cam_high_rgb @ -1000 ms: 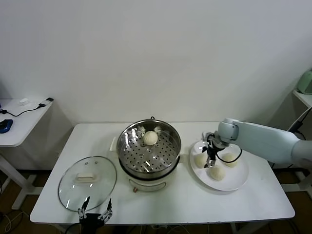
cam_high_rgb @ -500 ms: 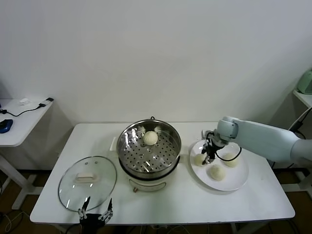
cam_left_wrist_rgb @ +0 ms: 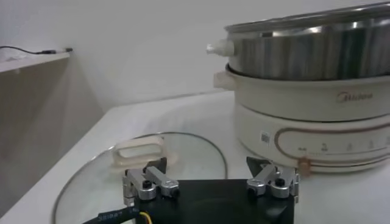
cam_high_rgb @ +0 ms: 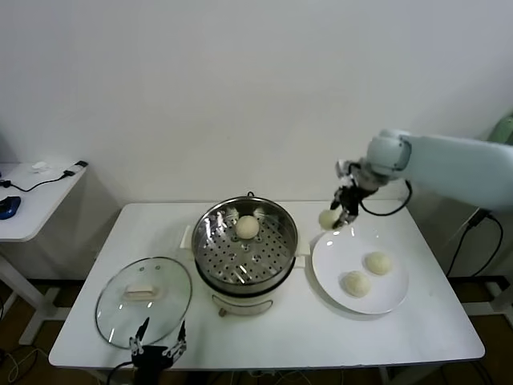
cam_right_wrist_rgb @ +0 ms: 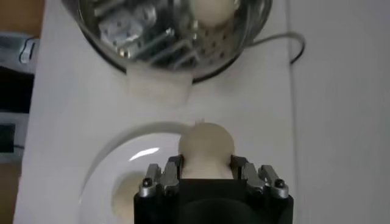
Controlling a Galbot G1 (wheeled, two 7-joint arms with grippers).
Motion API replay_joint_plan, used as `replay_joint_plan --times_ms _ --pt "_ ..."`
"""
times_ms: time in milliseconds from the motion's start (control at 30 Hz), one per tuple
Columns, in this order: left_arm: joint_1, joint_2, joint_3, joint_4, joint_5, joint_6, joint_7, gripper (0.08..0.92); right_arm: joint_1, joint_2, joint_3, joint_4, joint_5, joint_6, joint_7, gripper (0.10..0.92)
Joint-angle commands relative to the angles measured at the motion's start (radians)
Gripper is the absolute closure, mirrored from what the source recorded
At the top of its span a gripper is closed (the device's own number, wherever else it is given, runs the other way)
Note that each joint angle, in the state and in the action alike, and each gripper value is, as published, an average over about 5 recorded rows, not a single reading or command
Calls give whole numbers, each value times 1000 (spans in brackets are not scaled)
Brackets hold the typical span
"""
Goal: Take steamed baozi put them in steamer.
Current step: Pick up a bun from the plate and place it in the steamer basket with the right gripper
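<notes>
Our right gripper [cam_high_rgb: 343,210], clamped on a baozi [cam_high_rgb: 329,218], has lifted it off the plate [cam_high_rgb: 393,293]. Next we carry it to the steamer [cam_high_rgb: 245,243], which already holds one. Our left gripper [cam_high_rgb: 157,350] waits, fingers apart.

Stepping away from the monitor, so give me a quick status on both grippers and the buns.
Right gripper shut on a bun, lifted above the plate. Left gripper open, parked by the glass lid. One bun in the steamer, path looks clear.
</notes>
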Motion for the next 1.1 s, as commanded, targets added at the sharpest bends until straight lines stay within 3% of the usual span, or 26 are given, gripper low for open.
replay_joint_plan --times_ms 33,200,400,733,1100 --pt "-1 0 7 -2 0 1 1 177 302 138 -50 172 280 -54 21 482" --pt "-6 3 18 -1 3 -1 0 177 191 329 49 166 372 -138 145 482" --pt "1 3 13 -13 2 -2 0 177 -9 468 79 73 347 -192 249 482" --pt "1 -9 14 -15 3 -1 0 177 -278 521 105 -79 207 -246 343 482" --pt "-4 6 11 -5 3 -1 1 177 -388 537 126 -179 154 -245 368 482"
